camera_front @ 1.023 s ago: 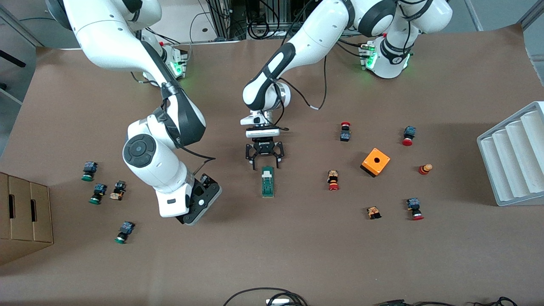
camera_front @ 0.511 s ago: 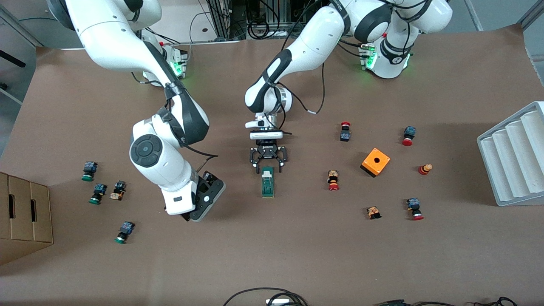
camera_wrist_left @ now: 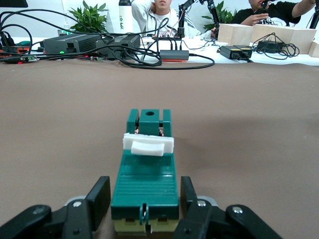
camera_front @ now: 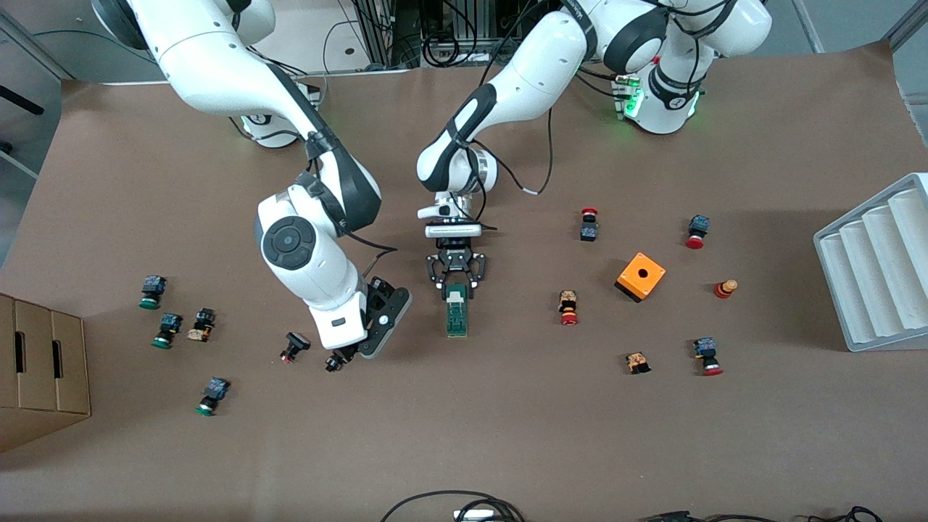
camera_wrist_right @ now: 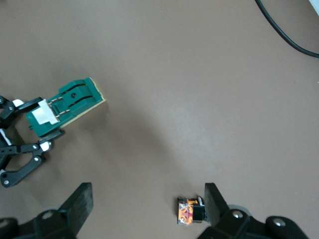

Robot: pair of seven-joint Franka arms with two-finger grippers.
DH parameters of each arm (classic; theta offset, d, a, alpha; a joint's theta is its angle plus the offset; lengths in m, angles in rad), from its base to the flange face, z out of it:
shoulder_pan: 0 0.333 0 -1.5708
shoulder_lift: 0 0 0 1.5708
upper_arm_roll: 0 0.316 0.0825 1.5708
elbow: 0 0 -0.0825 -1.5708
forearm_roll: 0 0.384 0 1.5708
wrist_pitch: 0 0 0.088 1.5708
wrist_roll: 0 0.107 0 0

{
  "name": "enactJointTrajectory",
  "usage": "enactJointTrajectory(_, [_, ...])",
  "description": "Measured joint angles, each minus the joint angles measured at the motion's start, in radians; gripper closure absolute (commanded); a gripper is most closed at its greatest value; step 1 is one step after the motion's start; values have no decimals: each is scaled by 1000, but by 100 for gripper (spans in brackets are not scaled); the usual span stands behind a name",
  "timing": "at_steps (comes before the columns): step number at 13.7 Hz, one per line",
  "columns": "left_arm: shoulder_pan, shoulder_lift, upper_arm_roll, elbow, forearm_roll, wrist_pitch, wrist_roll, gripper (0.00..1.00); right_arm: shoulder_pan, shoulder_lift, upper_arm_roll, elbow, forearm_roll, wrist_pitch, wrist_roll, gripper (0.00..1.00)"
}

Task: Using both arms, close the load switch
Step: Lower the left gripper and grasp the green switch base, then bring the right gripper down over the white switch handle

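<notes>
Load switch (camera_wrist_left: 147, 174): our left gripper (camera_wrist_left: 144, 201) pinches its end. The right wrist view alone shows our right gripper (camera_wrist_right: 147, 206) spread over a small button (camera_wrist_right: 189, 211).

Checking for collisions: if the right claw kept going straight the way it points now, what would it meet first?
Probably the bare table. The right claw, open, points down at it. A small push button lies by one finger; the load switch sits off to the side.
</notes>
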Motion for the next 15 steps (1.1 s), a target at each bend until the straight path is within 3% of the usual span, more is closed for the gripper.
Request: enactJointTrajectory(15, [0,2,0,2,0,0,-4,42,109,11,-6,-64,-11,46,7,2])
